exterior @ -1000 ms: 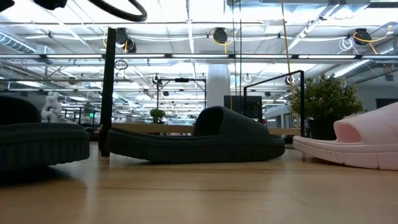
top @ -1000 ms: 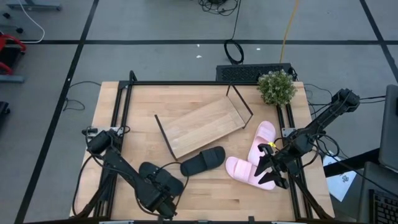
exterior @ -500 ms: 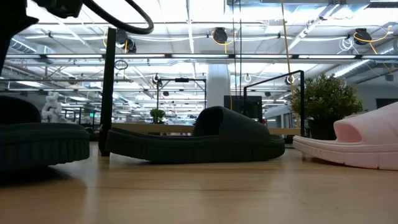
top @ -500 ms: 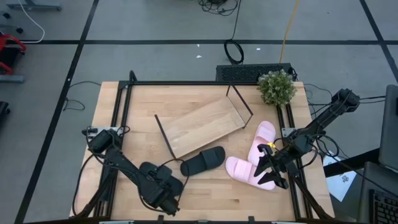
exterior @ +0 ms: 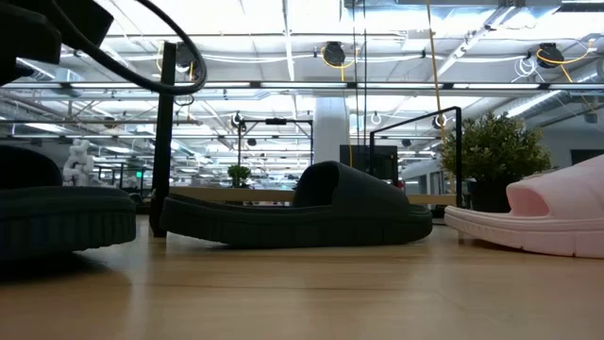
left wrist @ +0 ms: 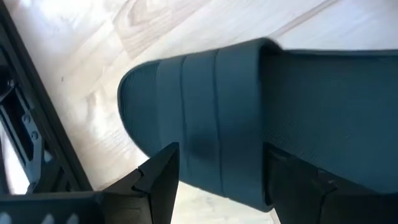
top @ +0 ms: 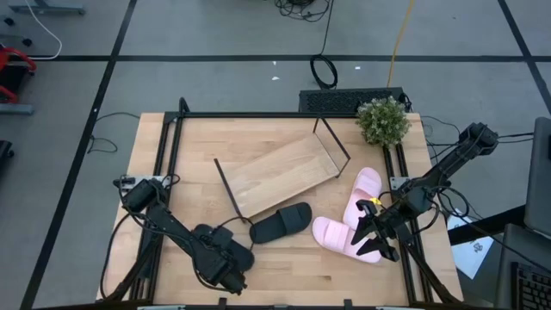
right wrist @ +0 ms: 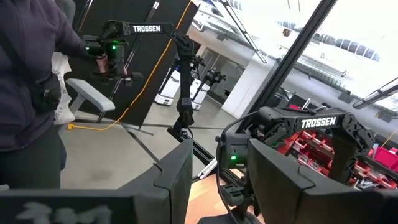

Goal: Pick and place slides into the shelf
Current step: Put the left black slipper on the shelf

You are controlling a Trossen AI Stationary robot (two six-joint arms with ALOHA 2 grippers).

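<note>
Under your left gripper (left wrist: 214, 180) — fingers partly open — lies a black slide (left wrist: 261, 118): likely light, rubbery; pinch its strap.

I see two pink slides (top: 349, 226) right of one black slide (top: 281, 223), another black slide (top: 219, 244) near left, the shelf (top: 282, 175) tilted beyond, empty.

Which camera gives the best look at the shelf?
The high view: the shelf shows whole, its wooden board bare inside the black frame. The low view catches only frame posts and a board edge behind a black slide. Wrist views miss it.
</note>
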